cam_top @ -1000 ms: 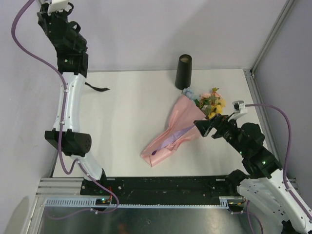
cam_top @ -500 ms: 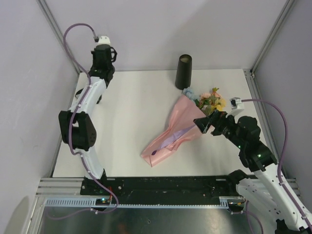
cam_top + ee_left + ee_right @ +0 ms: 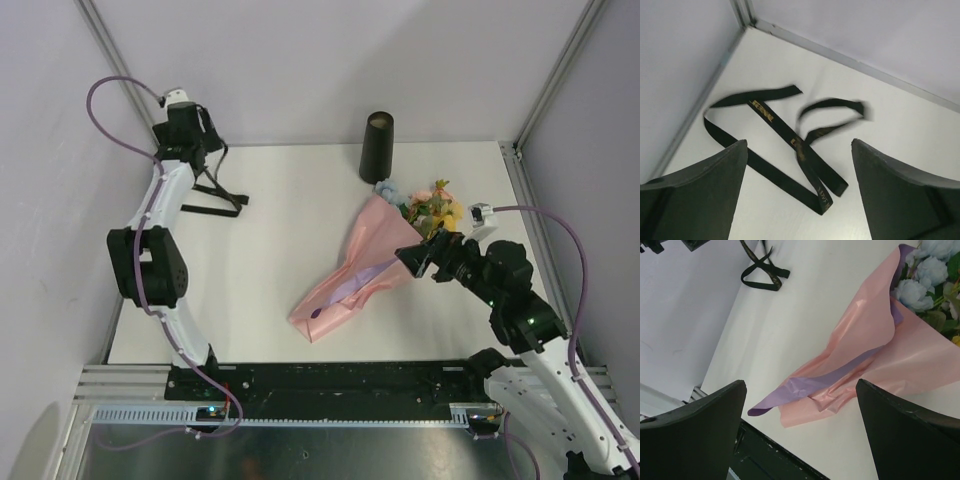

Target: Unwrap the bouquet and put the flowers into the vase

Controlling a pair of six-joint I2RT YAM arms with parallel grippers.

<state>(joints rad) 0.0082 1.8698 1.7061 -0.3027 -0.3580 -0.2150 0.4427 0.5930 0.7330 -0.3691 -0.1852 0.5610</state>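
Nearest, R side of the table (image 3: 250,260): R gripper (image 3: 410,256), fingers spread wide, nothing held. Hangs at the R edge of the bouquet (image 3: 362,268), just below the blooms; touching the wrap or not, can't tell from the top view. In the R wrist view, R gripper (image 3: 801,385) above the wrap, both fingers (image 3: 695,430) clear of it.

Next, the bouquet itself: flat on the table, right of centre, narrow end toward near-L, wide end toward far-R. No tie around it. Wrapped in pink paper (image 3: 920,355), loosened and creased, w/ a purple sheet (image 3: 840,374) showing as a strip along the fold and poking out at the narrow end.

At the wide end, the flowers (image 3: 430,212), inside the wrap, not yet in the vase (image 3: 377,147). Pale blue blooms (image 3: 920,287) on the L of the bunch; peach-pink and yellow w/ green leaves further R.

Just beyond the blooms, the vase: black, upright, at the far edge of the table, near the flowers but apart.

Far-L corner: black ribbon (image 3: 218,195), loose on the table, well apart from the bouquet. In the L wrist view, crossed strips and loops of black ribbon (image 3: 790,140) w/ gold lettering, one loop blurred. Above it, L gripper (image 3: 203,158), fingers spread wide, nothing gripped; in its own view, L gripper (image 3: 799,144) w/ the ribbon lying under the gap btwn the fingers.
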